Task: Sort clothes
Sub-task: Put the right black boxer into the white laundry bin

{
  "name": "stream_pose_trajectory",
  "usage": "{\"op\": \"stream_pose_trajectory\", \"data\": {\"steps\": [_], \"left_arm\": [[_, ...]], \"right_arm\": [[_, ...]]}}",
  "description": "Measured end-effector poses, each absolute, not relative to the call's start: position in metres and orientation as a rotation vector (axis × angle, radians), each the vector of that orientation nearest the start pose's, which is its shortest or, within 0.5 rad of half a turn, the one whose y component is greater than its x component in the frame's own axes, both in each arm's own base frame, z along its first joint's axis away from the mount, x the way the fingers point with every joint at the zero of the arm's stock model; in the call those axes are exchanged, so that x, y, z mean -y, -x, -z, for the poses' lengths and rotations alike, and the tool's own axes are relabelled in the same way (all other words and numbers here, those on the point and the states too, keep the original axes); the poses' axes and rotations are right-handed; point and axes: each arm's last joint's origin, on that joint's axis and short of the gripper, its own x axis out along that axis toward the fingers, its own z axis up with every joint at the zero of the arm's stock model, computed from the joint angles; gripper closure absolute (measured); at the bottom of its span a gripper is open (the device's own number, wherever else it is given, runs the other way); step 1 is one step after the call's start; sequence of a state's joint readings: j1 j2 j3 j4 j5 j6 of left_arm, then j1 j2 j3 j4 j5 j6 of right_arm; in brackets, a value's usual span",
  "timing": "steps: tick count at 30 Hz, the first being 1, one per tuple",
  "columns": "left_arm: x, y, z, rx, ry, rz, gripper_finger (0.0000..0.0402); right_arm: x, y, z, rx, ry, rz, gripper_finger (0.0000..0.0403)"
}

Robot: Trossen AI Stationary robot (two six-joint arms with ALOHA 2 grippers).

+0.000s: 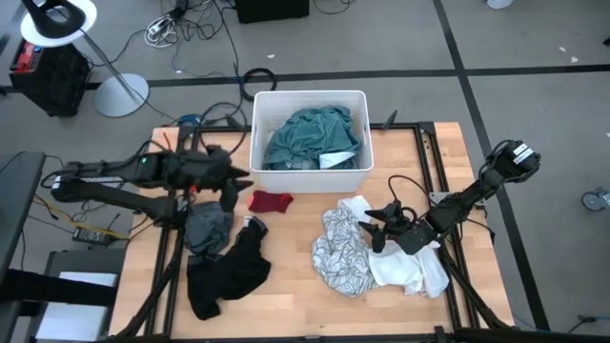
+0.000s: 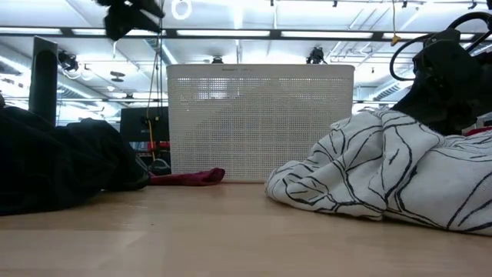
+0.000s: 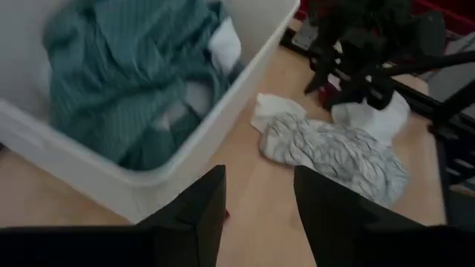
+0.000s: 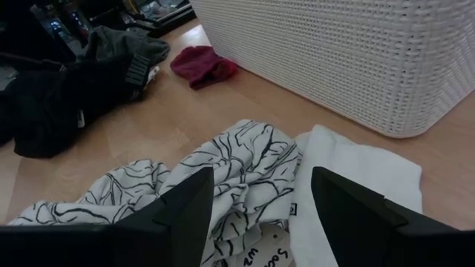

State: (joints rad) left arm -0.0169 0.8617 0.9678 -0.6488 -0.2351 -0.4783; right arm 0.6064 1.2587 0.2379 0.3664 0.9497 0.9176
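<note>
A teal shirt [image 1: 310,136] lies bunched inside the white bin [image 1: 310,176] at the far middle of the table. In front of the bin lie a small red piece [image 1: 271,201], a grey piece [image 1: 208,229] and a black garment [image 1: 227,272]. To the right, a white piece with black line pattern [image 1: 341,252] lies beside a plain white piece [image 1: 415,272]. My left gripper [image 1: 238,183] hangs open and empty in the air by the bin's near left corner. My right gripper [image 1: 374,229] is open, its fingers either side above the patterned piece [image 4: 223,170].
The bin's perforated wall [image 2: 261,123] stands between the two heaps. Bare wood shows between the black garment and the patterned piece [image 1: 286,276]. Black frame rails run along the table's edges [image 1: 429,143]. Cables and a lamp stand lie on the floor beyond the table's far edge.
</note>
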Motion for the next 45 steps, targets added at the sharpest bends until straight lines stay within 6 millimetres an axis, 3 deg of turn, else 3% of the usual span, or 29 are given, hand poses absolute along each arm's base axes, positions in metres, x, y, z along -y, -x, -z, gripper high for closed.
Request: {"op": "stream_pose_trajectory", "data": {"steps": [9, 14, 34, 45], "left_arm": [[0.017, -0.149, -0.293, -0.694, 0.549, -0.335, 0.0238], [0.027, -0.147, -0.276, -0.837, 0.611, -0.365, 0.0238], [0.078, -0.182, -0.227, -1.248, 0.741, -0.350, 0.0239], [0.095, -0.208, -0.213, -1.201, 0.770, -0.273, 0.0239]], "right_arm": [[-0.086, -0.166, -0.126, -0.270, -0.438, 0.502, 0.0174], [-0.086, -0.166, -0.126, -0.269, -0.440, 0.503, 0.0174], [-0.086, -0.166, -0.126, -0.265, -0.439, 0.507, 0.0174], [-0.086, -0.166, -0.126, -0.257, -0.435, 0.516, 0.0174]]}}
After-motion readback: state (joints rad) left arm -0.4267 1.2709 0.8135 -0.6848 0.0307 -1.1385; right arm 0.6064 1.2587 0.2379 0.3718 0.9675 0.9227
